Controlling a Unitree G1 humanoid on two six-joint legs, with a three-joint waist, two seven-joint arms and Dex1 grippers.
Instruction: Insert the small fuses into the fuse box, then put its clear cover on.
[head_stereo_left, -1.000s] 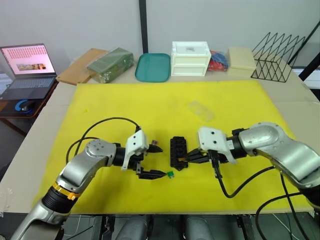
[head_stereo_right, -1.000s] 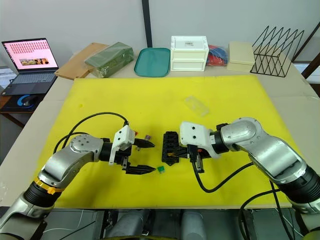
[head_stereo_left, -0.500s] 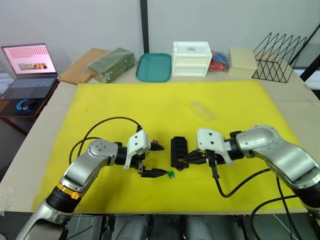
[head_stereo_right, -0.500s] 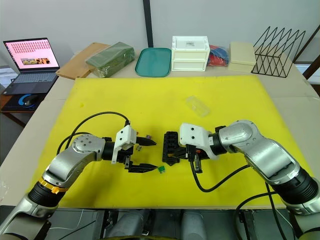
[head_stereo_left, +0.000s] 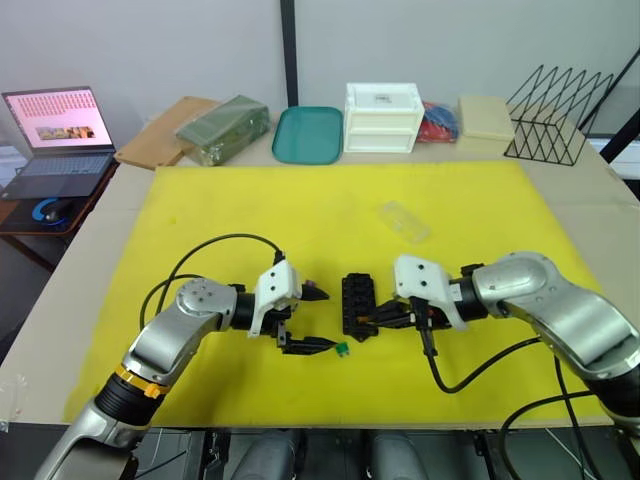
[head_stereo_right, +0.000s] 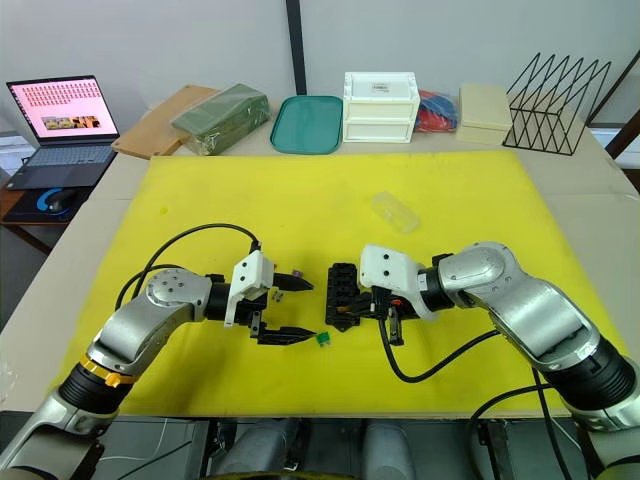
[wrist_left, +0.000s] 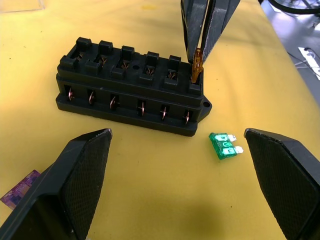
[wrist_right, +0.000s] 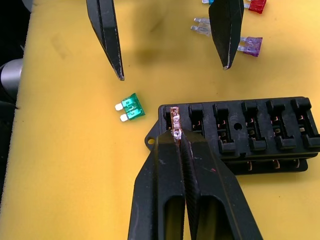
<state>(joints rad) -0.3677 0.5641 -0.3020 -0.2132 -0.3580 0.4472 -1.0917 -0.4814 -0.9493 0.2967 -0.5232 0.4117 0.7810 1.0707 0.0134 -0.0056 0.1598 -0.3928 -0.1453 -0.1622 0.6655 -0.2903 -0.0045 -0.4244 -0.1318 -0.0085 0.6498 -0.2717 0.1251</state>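
Head views: small black rectangular plastic fuse box (head_stereo_right: 342, 294) flat on yellow mat (head_stereo_right: 330, 200) btwn both arms, prob. centred so either can reach. Right gripper (head_stereo_right: 372, 304) at the box's near end, fingers pinched on an amber-brown translucent blade fuse, seemingly mid-insertion. Left gripper (head_stereo_right: 296, 310) just beside box, fingers spread wide, holding nothing, straddling a green blade fuse (head_stereo_right: 323, 340) – likely lined up as next pick. Clear rectangular plastic cover (head_stereo_right: 394, 212) farther back on mat, well apart, kept aside for last step. Left wrist view: 1 fuse box (wrist_left: 132, 95), one row of slots, only the corner slot taken by the amber fuse (wrist_left: 196, 66) w/ right fingers closed on it; 1 green fuse (wrist_left: 224, 145) on mat nearby; 1 purple fuse (wrist_left: 20, 186) at frame edge. Right wrist view: amber fuse (wrist_right: 174, 122) upright in end slot, other slots look empty; loose on mat: 1 green (wrist_right: 129, 107), 1 purple (wrist_right: 250, 45), 1 grey/clear (wrist_right: 202, 26), 1 red (wrist_right: 256, 5), plus a sliver of blue-teal at edge. Judged: early stage, 1st of 6 going in.
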